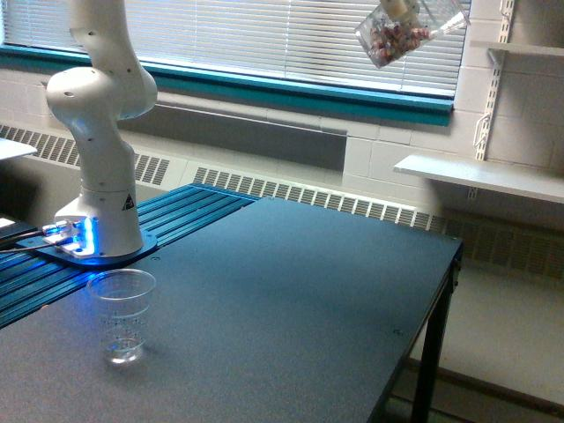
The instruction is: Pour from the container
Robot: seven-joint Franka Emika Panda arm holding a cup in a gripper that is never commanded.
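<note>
The container [398, 35], a clear glass jar with reddish-pink and white pieces inside, hangs tilted high in the air at the top edge of the exterior view, in front of the window blinds. The pieces sit in its lower left end. Only a pale bit of my gripper [401, 7] shows above it, cut off by the frame's top edge, and it holds the container. A clear ribbed plastic cup [123, 315] stands upright on the dark table [291, 300] at the lower left, far below and left of the container. I see nothing in the cup.
The arm's white base [99, 185] with blue lights stands on the blue ridged strip [176, 216] at the left. White shelves [480, 176] jut from the wall at the right. The table's right edge drops to the floor.
</note>
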